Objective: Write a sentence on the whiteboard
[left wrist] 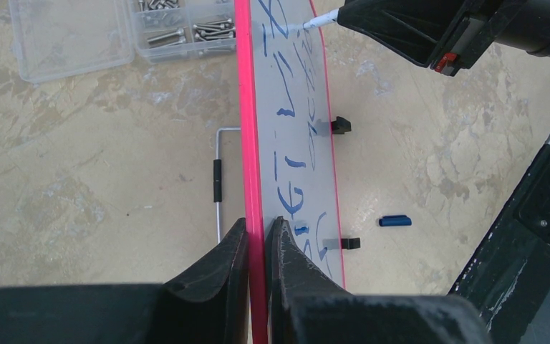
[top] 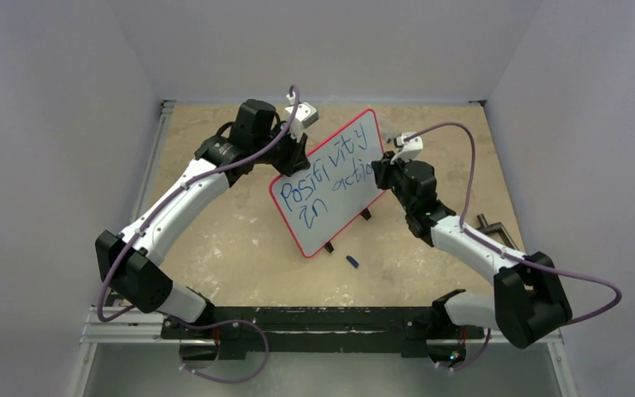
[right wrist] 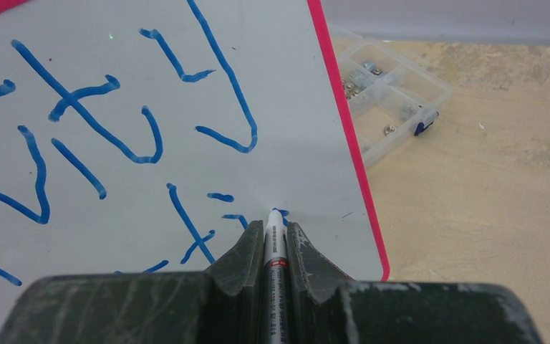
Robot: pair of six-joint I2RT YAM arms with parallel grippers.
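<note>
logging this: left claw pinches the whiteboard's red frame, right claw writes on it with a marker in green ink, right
No, the ink is blue, not green; the right wrist view shows it. The rest holds: left claw on the whiteboard frame, right claw writing with the marker.

Worktop (top: 240,248): beige, mottled stone-look surface, white walls on three sides. Whiteboard (top: 331,178) stands on it near the middle, set diagonally and resting on two black feet (top: 328,246), (top: 366,214) at its lower edge. Small blue cap (top: 351,260) lies flat in front of the board, near the closer foot but not touching it. Behind the board, toward the far side, sits a clear compartment box (left wrist: 79,36) with screws in some cells. Bent metal rod (left wrist: 218,179) with a black sleeve is just behind the red frame; can't tell if it touches the worktop. Dark metal fitting (top: 489,227) sits at the right edge.
</note>
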